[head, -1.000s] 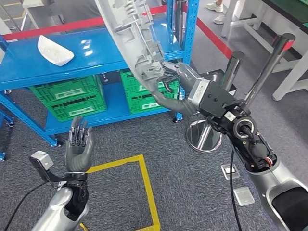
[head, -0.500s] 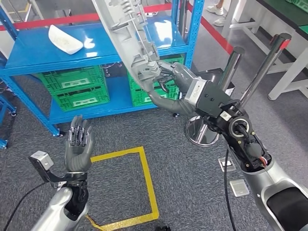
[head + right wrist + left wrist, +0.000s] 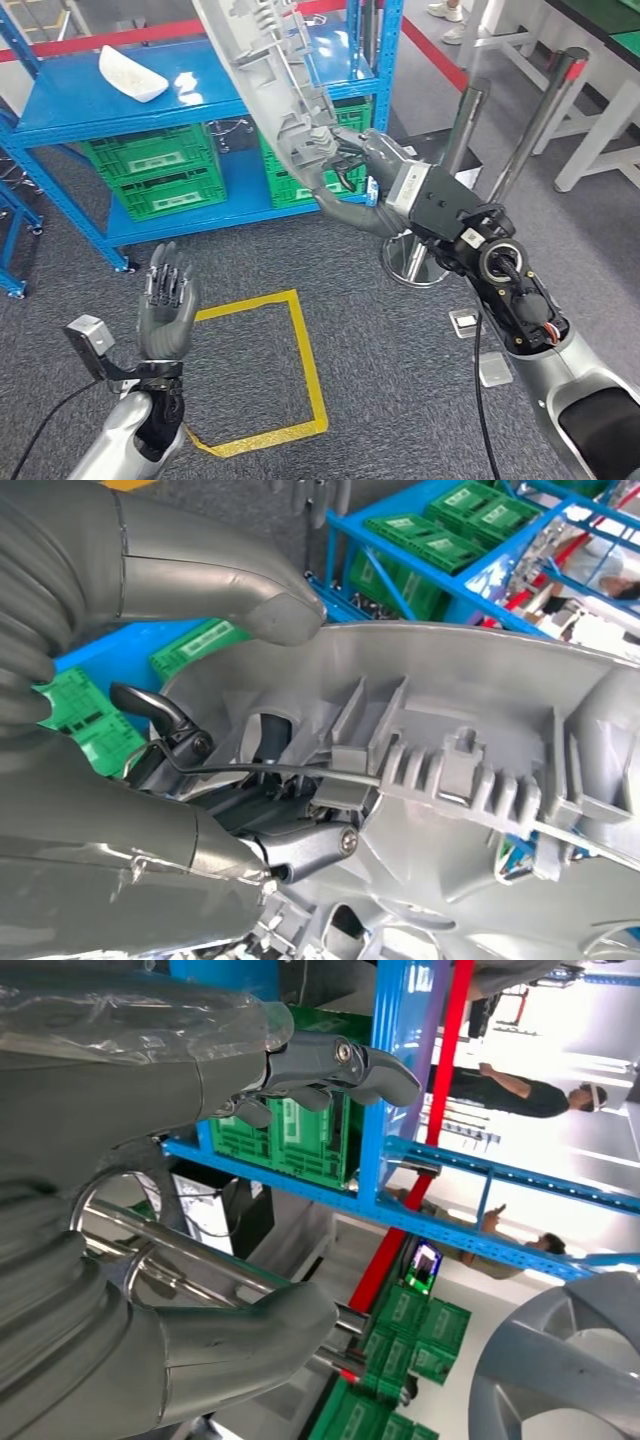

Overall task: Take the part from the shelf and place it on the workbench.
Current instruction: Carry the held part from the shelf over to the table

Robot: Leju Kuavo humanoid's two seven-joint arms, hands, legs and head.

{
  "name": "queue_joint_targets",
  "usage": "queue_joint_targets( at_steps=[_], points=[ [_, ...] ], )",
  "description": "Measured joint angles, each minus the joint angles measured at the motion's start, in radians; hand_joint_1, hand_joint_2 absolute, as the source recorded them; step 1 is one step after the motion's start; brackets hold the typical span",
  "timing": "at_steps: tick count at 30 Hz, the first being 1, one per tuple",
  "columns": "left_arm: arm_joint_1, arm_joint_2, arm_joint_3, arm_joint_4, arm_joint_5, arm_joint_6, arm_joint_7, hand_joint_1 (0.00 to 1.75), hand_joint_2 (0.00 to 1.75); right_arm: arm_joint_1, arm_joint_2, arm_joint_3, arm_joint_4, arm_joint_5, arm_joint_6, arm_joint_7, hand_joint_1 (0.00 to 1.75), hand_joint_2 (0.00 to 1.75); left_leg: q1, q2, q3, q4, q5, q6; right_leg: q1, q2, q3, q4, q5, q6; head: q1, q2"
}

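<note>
My right hand [image 3: 356,172] grips the lower edge of a large grey ribbed plastic part [image 3: 269,72], held tilted in the air in front of the blue shelf [image 3: 68,105]. The right wrist view shows the thumb [image 3: 226,580] over the part's rim and dark fingers hooked into its ribs [image 3: 423,760]. My left hand [image 3: 166,305] is raised low on the left, fingers apart and upright, holding nothing; the left wrist view shows its fingers [image 3: 332,1065] slightly curled with the part's edge [image 3: 562,1365] beyond. A small white part [image 3: 132,75] lies on the shelf's upper level.
Green crates [image 3: 162,175] stand on the shelf's lower level. Two chrome posts [image 3: 460,125] on a round base [image 3: 411,262] rise just behind my right forearm. A yellow taped square [image 3: 298,350] marks the grey carpet. White table legs [image 3: 596,140] stand at the right. People are beyond the shelf [image 3: 528,1090].
The whole picture has shifted, so the camera moved: shelf and posts slid slightly left and the yellow square came further into view. My right hand keeps its hold; my left hand stays raised.
</note>
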Motion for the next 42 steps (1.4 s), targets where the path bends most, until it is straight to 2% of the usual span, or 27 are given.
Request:
queue_joint_targets(
  at_steps=[1, 2, 3, 4, 5, 7, 8, 9, 10, 12, 13, 14, 15, 17, 18, 19, 20, 21, 22, 23, 24, 25, 26, 28, 29, 32, 42],
  points=[
    [0.001, 0.001, 0.0, 0.0, 0.0, 0.0, 0.002, 0.0, 1.75, 0.0, 0.001, 0.0, 0.0, 0.0, 0.0, 0.002, 1.75, 1.75, 0.004, 0.0, -0.025, 0.073, -0.05, -0.008, -0.001, -0.001, -0.013, 0.0, 0.01, -0.003, -0.004, 0.0],
    [0.002, 0.002, 0.0, -0.001, -0.001, 0.0, 0.004, 0.0, 1.75, 0.0, 0.002, 0.0, 0.0, 0.0, 0.0, 0.004, 1.75, 1.75, 0.009, 0.0, -0.046, 0.144, -0.087, -0.015, -0.001, -0.001, -0.027, 0.0, 0.021, -0.004, -0.006, 0.0],
    [0.003, 0.003, 0.0, -0.001, -0.001, 0.0, 0.004, 0.0, 1.75, 0.0, 0.002, 0.0, 0.001, 0.0, 0.0, 0.005, 1.75, 1.75, 0.013, 0.001, -0.056, 0.193, -0.101, -0.02, -0.002, 0.0, -0.041, 0.001, 0.031, -0.003, -0.007, 0.0],
    [0.003, 0.004, 0.0, -0.001, -0.001, 0.0, 0.005, 0.0, 1.75, 0.001, 0.002, 0.001, 0.001, 0.0, 0.0, 0.005, 1.75, 1.75, 0.016, 0.001, -0.047, 0.207, -0.094, -0.023, -0.003, 0.0, -0.054, 0.001, 0.041, 0.0, -0.008, 0.0],
    [0.003, 0.004, 0.0, -0.001, -0.001, 0.0, 0.005, 0.0, 1.75, 0.001, 0.003, 0.001, 0.001, 0.0, 0.0, 0.006, 1.75, 1.75, 0.019, 0.001, -0.019, 0.181, -0.071, -0.025, -0.005, 0.001, -0.066, 0.002, 0.05, 0.003, -0.009, 0.0],
    [0.002, 0.005, 0.0, -0.005, -0.002, 0.0, 0.005, 0.0, 1.75, 0.001, 0.003, 0.0, 0.0, 0.0, 0.0, 0.006, 1.75, 1.75, 0.021, 0.0, 0.089, 0.044, -0.031, -0.024, -0.006, 0.002, -0.085, 0.004, 0.067, 0.013, -0.01, 0.0],
    [0.0, 0.005, 0.0, -0.007, -0.003, 0.001, 0.006, 0.0, 1.75, 0.001, 0.003, -0.001, 0.0, 0.0, 0.0, 0.007, 1.75, 1.75, 0.02, -0.002, 0.139, -0.028, -0.027, -0.019, -0.005, 0.002, -0.092, 0.005, 0.074, 0.02, -0.009, 0.0],
    [-0.002, 0.005, 0.0, -0.01, -0.003, 0.001, 0.006, 0.0, 1.75, 0.001, 0.003, -0.002, 0.0, 0.0, 0.0, 0.006, 1.75, 1.75, 0.018, -0.004, 0.172, -0.077, -0.028, -0.012, -0.004, 0.002, -0.095, 0.005, 0.082, 0.026, -0.008, 0.0],
    [-0.003, 0.005, 0.0, -0.012, -0.003, 0.002, 0.007, 0.0, 1.75, 0.001, 0.003, -0.002, 0.0, 0.0, 0.0, 0.006, 1.75, 1.75, 0.015, -0.005, 0.187, -0.103, -0.031, -0.004, -0.003, 0.002, -0.097, 0.004, 0.089, 0.034, -0.007, 0.0],
    [-0.001, 0.006, 0.0, -0.013, -0.003, 0.004, 0.008, 0.0, 1.75, 0.001, 0.004, -0.003, 0.001, 0.0, -0.001, 0.006, 1.75, 1.75, 0.013, -0.004, 0.177, -0.11, -0.021, 0.016, -0.005, 0.003, -0.101, 0.0, 0.101, 0.048, -0.005, 0.0],
    [-0.001, 0.006, 0.0, -0.013, -0.003, 0.005, 0.008, 0.0, 1.75, 0.002, 0.004, -0.003, 0.001, 0.0, -0.001, 0.005, 1.75, 1.75, 0.014, -0.003, 0.171, -0.113, -0.014, 0.026, -0.006, 0.003, -0.109, 0.008, 0.089, 0.052, -0.005, 0.0],
    [0.0, 0.005, 0.0, -0.014, -0.002, 0.005, 0.008, 0.0, 1.75, 0.002, 0.004, -0.004, 0.001, 0.0, -0.002, 0.005, 1.75, 1.75, 0.015, -0.001, 0.164, -0.116, -0.006, 0.038, -0.007, 0.003, -0.121, 0.036, 0.06, 0.055, -0.003, 0.0],
    [0.001, 0.005, 0.0, -0.014, -0.002, 0.006, 0.009, 0.0, 1.75, 0.002, 0.004, -0.004, 0.001, 0.0, -0.002, 0.005, 1.75, 1.75, 0.015, 0.0, 0.155, -0.118, 0.002, 0.048, -0.007, 0.003, -0.139, 0.086, 0.015, 0.056, -0.001, 0.0],
    [0.002, 0.004, 0.0, -0.014, -0.001, 0.009, 0.008, 0.0, 1.75, 0.002, 0.004, -0.005, 0.002, 0.0, -0.002, 0.004, 1.75, 1.75, 0.011, 0.001, 0.133, -0.118, 0.017, 0.058, -0.005, 0.003, -0.181, 0.229, -0.075, 0.059, 0.006, 0.0],
    [0.004, 0.004, 0.0, -0.014, 0.0, 0.01, 0.008, 0.0, 1.75, 0.003, 0.004, -0.005, 0.003, 0.0, -0.002, 0.004, 1.75, 1.75, 0.008, 0.001, 0.122, -0.117, 0.025, 0.059, -0.003, 0.003, -0.193, 0.289, -0.095, 0.06, 0.009, 0.0],
    [0.006, 0.004, 0.0, -0.014, 0.0, 0.011, 0.008, 0.0, 1.75, 0.004, 0.004, -0.004, 0.004, 0.0, -0.002, 0.004, 1.75, 1.75, 0.006, 0.001, 0.112, -0.117, 0.033, 0.059, -0.002, 0.003, -0.19, 0.317, -0.093, 0.06, 0.011, 0.0],
    [0.007, 0.004, 0.0, -0.014, 0.0, 0.012, 0.008, 0.0, 1.75, 0.004, 0.004, -0.004, 0.005, 0.0, -0.002, 0.004, 1.75, 1.75, 0.004, 0.0, 0.103, -0.116, 0.04, 0.059, -0.001, 0.003, -0.167, 0.306, -0.074, 0.057, 0.013, 0.0],
    [0.008, 0.004, 0.0, -0.014, 0.0, 0.013, 0.008, 0.0, 1.75, 0.005, 0.004, -0.004, 0.006, 0.0, -0.002, 0.004, 1.75, 1.75, 0.002, 0.0, 0.096, -0.115, 0.045, 0.057, 0.0, 0.003, -0.125, 0.255, -0.048, 0.052, 0.014, 0.0],
    [0.008, 0.003, 0.0, -0.014, 0.0, 0.013, 0.008, 0.0, 1.75, 0.004, 0.004, -0.004, 0.006, 0.0, -0.002, 0.004, 1.75, 1.75, 0.001, 0.0, 0.09, -0.113, 0.05, 0.055, 0.002, 0.003, -0.074, 0.181, -0.033, 0.045, 0.016, 0.0],
    [0.008, 0.003, 0.0, -0.014, 0.0, 0.014, 0.007, 0.0, 1.75, 0.003, 0.004, -0.004, 0.007, 0.0, -0.002, 0.003, 1.75, 1.75, -0.001, 0.0, 0.086, -0.111, 0.054, 0.051, 0.005, 0.003, -0.024, 0.106, -0.029, 0.04, 0.017, 0.0],
    [0.008, 0.003, 0.0, -0.014, 0.0, 0.014, 0.006, 0.0, 1.75, 0.002, 0.005, -0.004, 0.007, 0.0, -0.002, 0.003, 1.75, 1.75, -0.002, 0.0, 0.082, -0.109, 0.059, 0.046, 0.009, 0.003, 0.01, 0.051, -0.031, 0.035, 0.017, 0.0],
    [0.008, 0.003, 0.0, -0.014, 0.0, 0.014, 0.006, 0.0, 1.75, 0.001, 0.005, -0.004, 0.007, 0.0, -0.002, 0.002, 1.75, 1.75, -0.002, 0.0, 0.079, -0.108, 0.064, 0.04, 0.012, 0.003, 0.027, 0.019, -0.039, 0.03, 0.017, 0.0],
    [0.009, 0.003, 0.0, -0.014, -0.001, 0.014, 0.005, 0.0, 1.75, 0.0, 0.005, -0.004, 0.007, 0.0, -0.002, 0.001, 1.75, 1.75, -0.003, 0.0, 0.076, -0.107, 0.063, 0.04, 0.013, 0.004, 0.032, 0.007, -0.041, 0.029, 0.015, 0.0],
    [0.011, 0.003, 0.0, -0.015, -0.001, 0.014, 0.005, 0.0, 1.75, -0.001, 0.007, -0.005, 0.008, 0.0, -0.002, -0.001, 1.75, 1.75, -0.004, 0.001, 0.074, -0.108, 0.064, 0.05, 0.015, 0.004, 0.029, 0.002, -0.04, 0.024, 0.01, 0.0],
    [0.011, 0.003, 0.0, -0.015, -0.001, 0.014, 0.005, 0.0, 1.75, -0.001, 0.008, -0.005, 0.008, 0.0, -0.002, -0.001, 1.75, 1.75, -0.004, 0.002, 0.073, -0.109, 0.066, 0.051, 0.015, 0.004, 0.027, 0.001, -0.038, 0.022, 0.007, 0.0],
    [0.014, 0.003, 0.0, -0.015, -0.001, 0.014, 0.005, 0.0, 1.75, -0.001, 0.009, -0.005, 0.01, 0.0, -0.002, -0.001, 1.75, 1.75, -0.001, 0.002, 0.073, -0.118, 0.082, 0.034, 0.018, 0.005, 0.022, 0.001, -0.032, 0.015, 0.001, 0.0],
    [0.014, 0.004, 0.0, -0.015, -0.005, 0.011, 0.003, 0.0, 1.75, 0.003, 0.009, -0.005, 0.012, -0.001, -0.004, -0.001, 1.75, 1.75, -0.001, 0.002, 0.073, -0.125, 0.091, 0.031, 0.018, 0.005, 0.017, 0.002, -0.028, 0.012, -0.001, 0.0]
  ],
)
